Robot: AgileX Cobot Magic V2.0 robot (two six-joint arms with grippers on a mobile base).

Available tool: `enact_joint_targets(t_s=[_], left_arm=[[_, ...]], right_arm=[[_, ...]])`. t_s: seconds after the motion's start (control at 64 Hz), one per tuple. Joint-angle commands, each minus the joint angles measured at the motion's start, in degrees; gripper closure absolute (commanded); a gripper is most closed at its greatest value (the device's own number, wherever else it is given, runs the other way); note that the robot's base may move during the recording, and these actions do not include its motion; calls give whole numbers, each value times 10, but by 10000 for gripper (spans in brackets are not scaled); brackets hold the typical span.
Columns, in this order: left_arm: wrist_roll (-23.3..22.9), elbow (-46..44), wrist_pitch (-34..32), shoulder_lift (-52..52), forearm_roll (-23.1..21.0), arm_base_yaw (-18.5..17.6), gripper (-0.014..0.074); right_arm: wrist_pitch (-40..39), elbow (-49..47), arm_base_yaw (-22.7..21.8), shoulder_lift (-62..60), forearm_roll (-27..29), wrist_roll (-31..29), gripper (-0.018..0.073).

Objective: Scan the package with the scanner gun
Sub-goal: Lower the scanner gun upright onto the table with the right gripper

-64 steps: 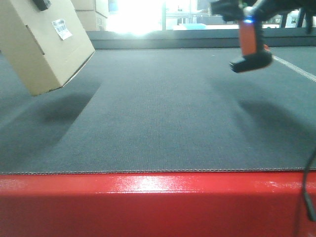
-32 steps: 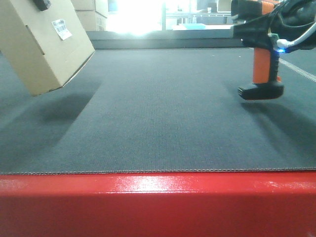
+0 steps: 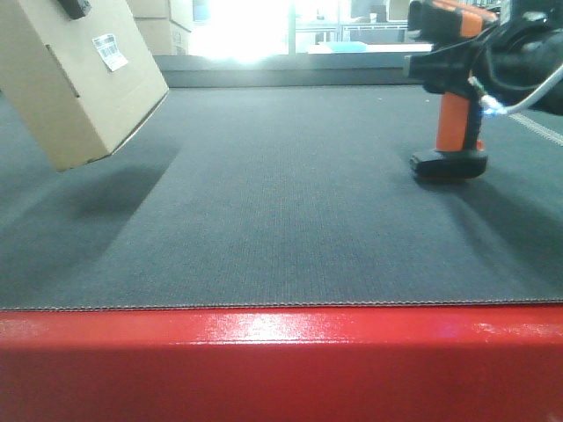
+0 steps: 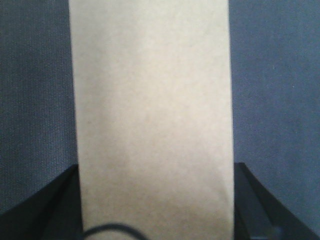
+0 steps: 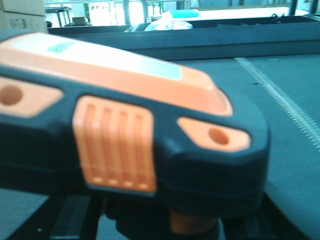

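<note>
Package [image 3: 79,83] label [image 3: 109,50] — barcode, print too small to read

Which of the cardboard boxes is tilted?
The large tan package at left, bearing the white barcode label; the stacked boxes behind it sit level.

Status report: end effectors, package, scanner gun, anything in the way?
Left end effector shut on package, tilted aloft. Right end effector shut on scanner gun, upright, base at mat. Nothing between them.

one package [image 3: 75,83], one scanner gun [image 3: 459,127]
</note>
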Motion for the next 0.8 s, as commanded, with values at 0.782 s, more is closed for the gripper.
enact_joint_targets(t_s=[0.782], left_arm=[[-3, -6, -7, -10, -7, 2, 383]], right_arm=[[-47, -2, -3, 7, -17, 12, 234]])
